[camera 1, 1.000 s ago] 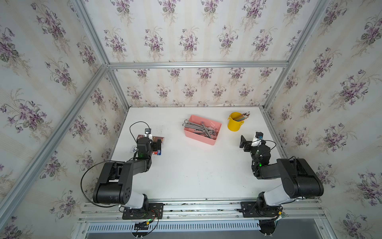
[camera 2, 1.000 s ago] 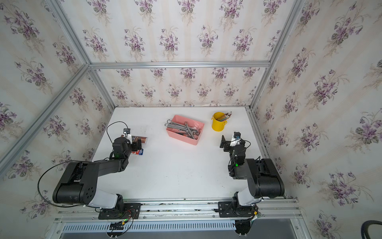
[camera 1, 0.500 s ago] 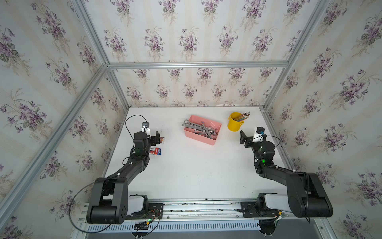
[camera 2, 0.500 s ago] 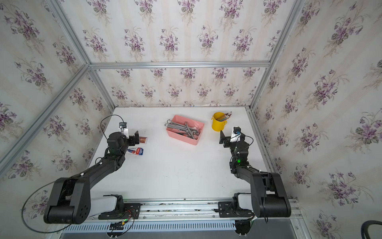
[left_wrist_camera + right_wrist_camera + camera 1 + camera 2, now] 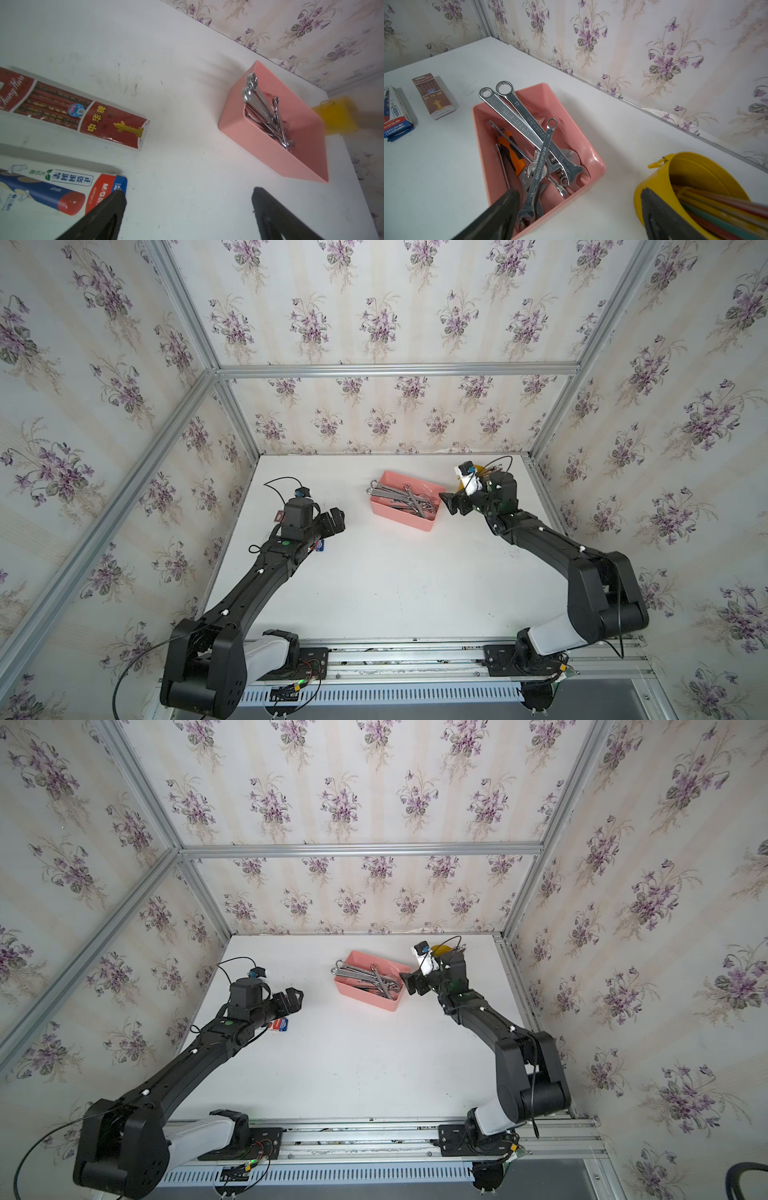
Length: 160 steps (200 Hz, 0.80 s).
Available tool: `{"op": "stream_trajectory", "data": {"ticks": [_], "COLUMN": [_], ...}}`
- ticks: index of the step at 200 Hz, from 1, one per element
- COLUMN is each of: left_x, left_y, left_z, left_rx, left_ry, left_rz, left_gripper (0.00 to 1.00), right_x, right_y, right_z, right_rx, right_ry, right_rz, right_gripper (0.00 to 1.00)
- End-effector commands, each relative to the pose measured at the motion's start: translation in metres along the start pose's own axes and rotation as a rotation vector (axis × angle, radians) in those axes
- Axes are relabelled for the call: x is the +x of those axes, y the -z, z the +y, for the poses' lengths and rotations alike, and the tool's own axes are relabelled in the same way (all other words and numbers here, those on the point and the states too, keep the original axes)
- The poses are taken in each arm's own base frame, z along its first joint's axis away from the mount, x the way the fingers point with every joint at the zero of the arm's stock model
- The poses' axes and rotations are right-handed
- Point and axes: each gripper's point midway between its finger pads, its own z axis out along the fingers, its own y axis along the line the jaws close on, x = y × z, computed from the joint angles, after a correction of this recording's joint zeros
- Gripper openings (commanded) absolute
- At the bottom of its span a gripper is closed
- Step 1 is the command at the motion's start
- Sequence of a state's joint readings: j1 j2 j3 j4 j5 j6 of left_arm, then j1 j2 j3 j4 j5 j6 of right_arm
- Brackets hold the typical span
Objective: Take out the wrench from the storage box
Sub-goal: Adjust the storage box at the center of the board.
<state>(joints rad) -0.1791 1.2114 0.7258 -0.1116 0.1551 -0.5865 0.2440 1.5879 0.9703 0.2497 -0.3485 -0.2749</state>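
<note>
Both arms have stretched forward from their folded pose. The right claw [image 5: 454,504] now hangs at the right end of the box [image 5: 399,517], and the left claw [image 5: 334,519] has pushed out past the pencil packs onto open table [image 5: 395,580].

Both claws are spread wide and hold nothing. From the right wrist view, one finger is over the box's near corner and the other over the yellow cup [image 5: 654,187] of pencils. That looks like a line-up for reaching in. The left claw is well apart from the box, probably keeping out of the way.

All the wrenches are still in the box, in a crossed heap. Two long wrenches [image 5: 512,118] lean on the far end wall with their ring ends over the rim, apparently too long to lie flat. A small wrench [image 5: 542,160] lies across the top of them, so it looks like the easiest one to lift. An orange-handled tool [image 5: 510,151] sits underneath.

The small wrench is marked "GREENER" and 14. One long one reads "FORGED STEEL" and its neighbour shows 22. By the left arm, a red pack [image 5: 72,112] says "Chung Hwa" with 中华牌. A blue and white pack [image 5: 62,191] shows M&G and 2B.
</note>
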Motion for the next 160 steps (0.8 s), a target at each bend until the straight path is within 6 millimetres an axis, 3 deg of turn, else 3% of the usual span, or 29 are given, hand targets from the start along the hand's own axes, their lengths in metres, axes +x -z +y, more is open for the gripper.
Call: {"op": "stream_trajectory", "data": {"ticks": [1, 34, 76, 131, 160], "left_x": [0.02, 0.037, 0.05, 0.06, 0.063], "left_y": [-0.006, -0.018, -0.026, -0.037, -0.039], "left_z": [-0.018, -0.051, -0.074, -0.086, -0.086], "left_rx": [0.066, 0.141, 0.166, 0.159, 0.149], "left_ry": [0.115, 0.127, 0.115, 0.085, 0.079], "left_rz": [0.114, 0.221, 0.296, 0.346, 0.363], "left_gripper": [0.99, 0.99, 0.99, 0.99, 0.99], "right_x": [0.016, 0.02, 0.03, 0.047, 0.044], "right_y": [-0.028, -0.076, -0.121, -0.143, -0.147], "right_z": [-0.001, -0.021, -0.034, -0.021, -0.019], "right_rx": [-0.053, -0.03, -0.067, -0.199, -0.216], "right_ry": [0.009, 0.023, 0.067, 0.098, 0.103], "right_rz": [0.117, 0.195, 0.285, 0.348, 0.342], "right_gripper": [0.9, 0.84, 0.67, 0.61, 0.57]}}
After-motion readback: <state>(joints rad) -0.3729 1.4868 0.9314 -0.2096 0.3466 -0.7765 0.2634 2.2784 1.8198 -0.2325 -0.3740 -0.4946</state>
